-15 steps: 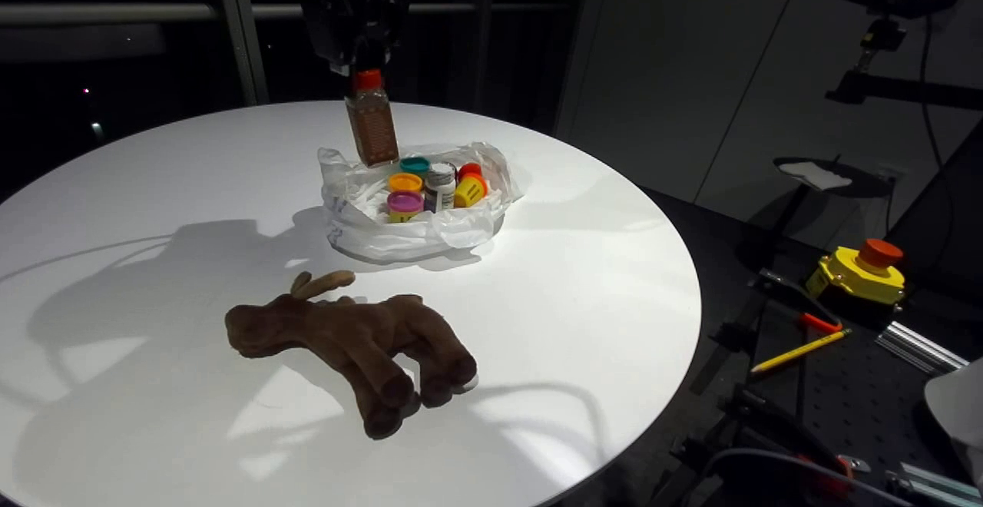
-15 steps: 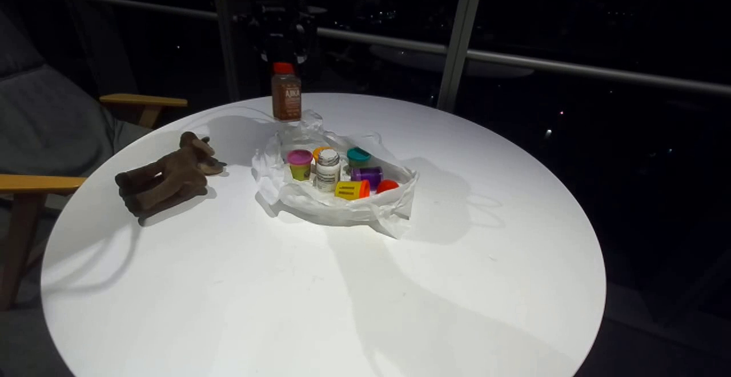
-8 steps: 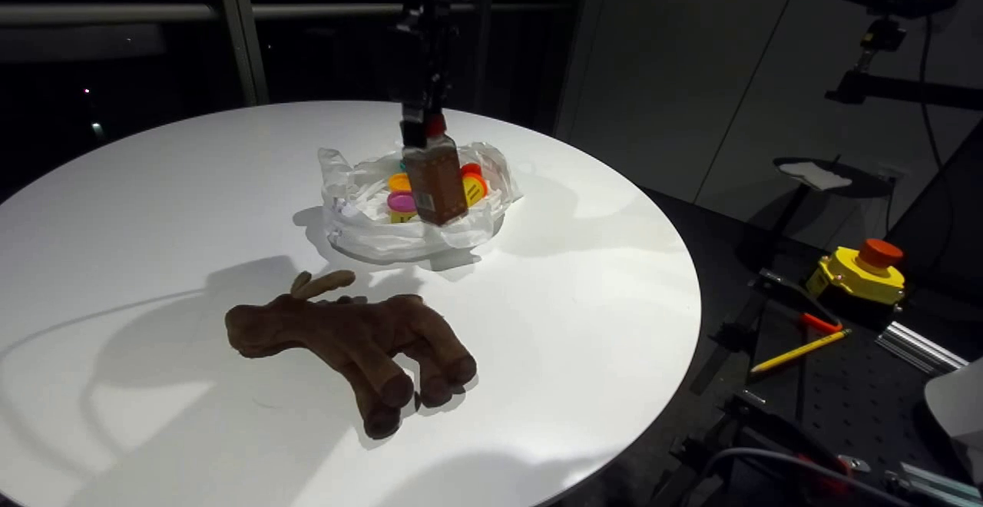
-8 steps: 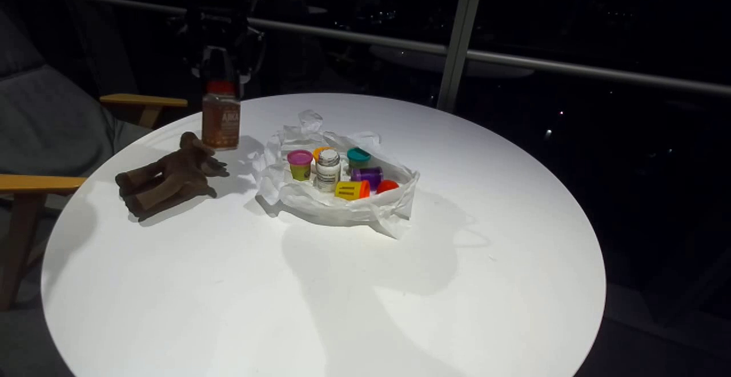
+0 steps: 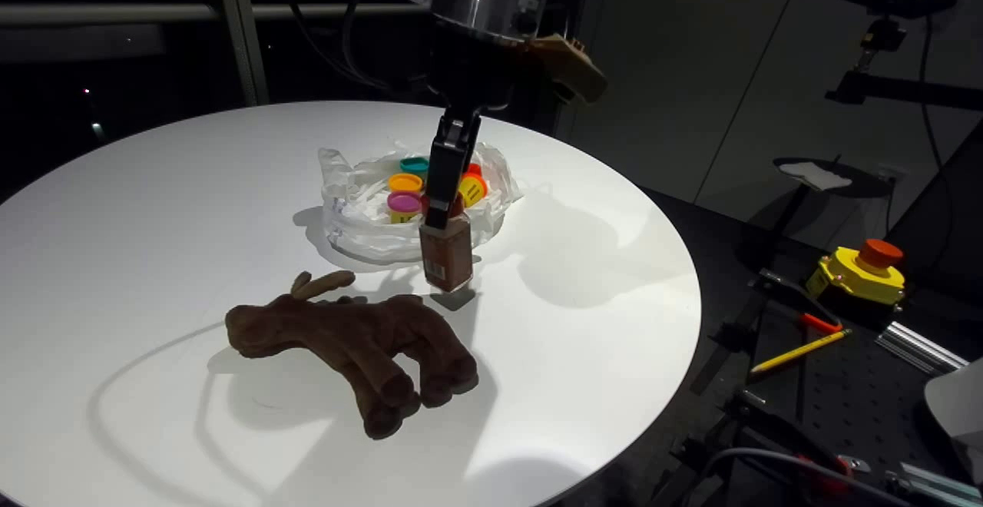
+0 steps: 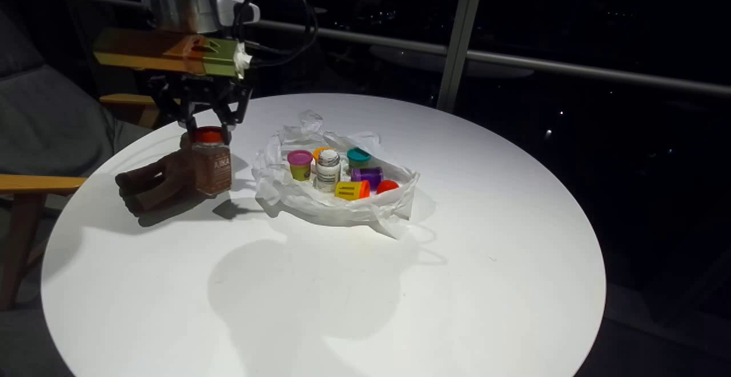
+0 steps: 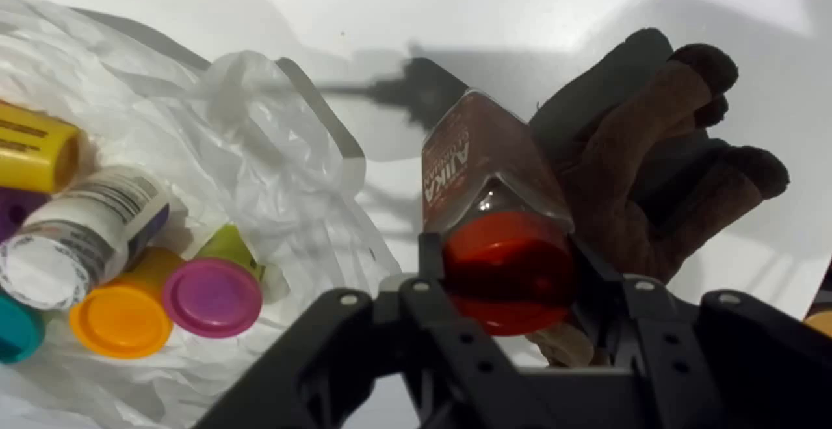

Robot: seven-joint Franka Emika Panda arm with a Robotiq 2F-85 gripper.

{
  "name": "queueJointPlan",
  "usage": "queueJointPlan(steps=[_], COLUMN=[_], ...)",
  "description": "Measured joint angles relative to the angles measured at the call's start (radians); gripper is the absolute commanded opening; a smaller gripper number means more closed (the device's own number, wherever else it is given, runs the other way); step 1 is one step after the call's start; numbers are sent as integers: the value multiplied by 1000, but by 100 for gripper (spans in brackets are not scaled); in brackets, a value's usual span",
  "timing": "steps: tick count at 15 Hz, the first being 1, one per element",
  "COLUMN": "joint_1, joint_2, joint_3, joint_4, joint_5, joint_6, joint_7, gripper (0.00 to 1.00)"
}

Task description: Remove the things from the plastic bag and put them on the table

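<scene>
My gripper (image 6: 209, 135) is shut on the red cap of a red-brown spice jar (image 6: 212, 170), seen also in the wrist view (image 7: 481, 149). The jar hangs nearly upright, a little above the white table (image 5: 599, 353), its shadow apart from its base. It is between the whitish plastic bag (image 6: 342, 212) and the brown plush animal (image 5: 345, 330), which lies on the table. In the bag are a white bottle (image 6: 328, 176), a pink-lidded tub (image 6: 300, 165), a teal-lidded tub (image 6: 358, 155), a purple tub (image 6: 366, 177), a yellow tub (image 6: 349, 190), an orange-lidded tub (image 7: 122, 322) and a red lid (image 6: 388, 186).
The bag's crumpled rim stands close beside the held jar in the wrist view. A chair with a wooden armrest (image 6: 40, 183) stands at the table's edge. A yellow emergency-stop box (image 5: 858, 275) and a pencil (image 5: 801, 352) lie off the table.
My gripper has carried the spice jar from above the bag's far rim toward the plush animal and lowered it close to the table. The bag, its contents and the plush animal have not moved.
</scene>
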Motion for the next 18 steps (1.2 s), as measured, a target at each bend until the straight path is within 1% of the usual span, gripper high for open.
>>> queueJointPlan(steps=[3, 6, 10, 12, 15, 17, 18], joint_1=[8, 9, 10, 17, 49, 73, 81], joint_2=[-3, -4, -4, -4, -3, 2, 4], joint_3=[20, 31, 27, 14, -25, -47, -53], joint_4=[-66, -108, -152, -166, -184, -192, -196], joint_5=[-2, -14, -83, -123, -167, -176, -176], joint_6=[207, 313, 360, 368, 367, 364, 363], joint_7=[3, 8, 23, 34, 41, 41, 41], gripper=[20, 20, 20, 20, 20, 21, 29])
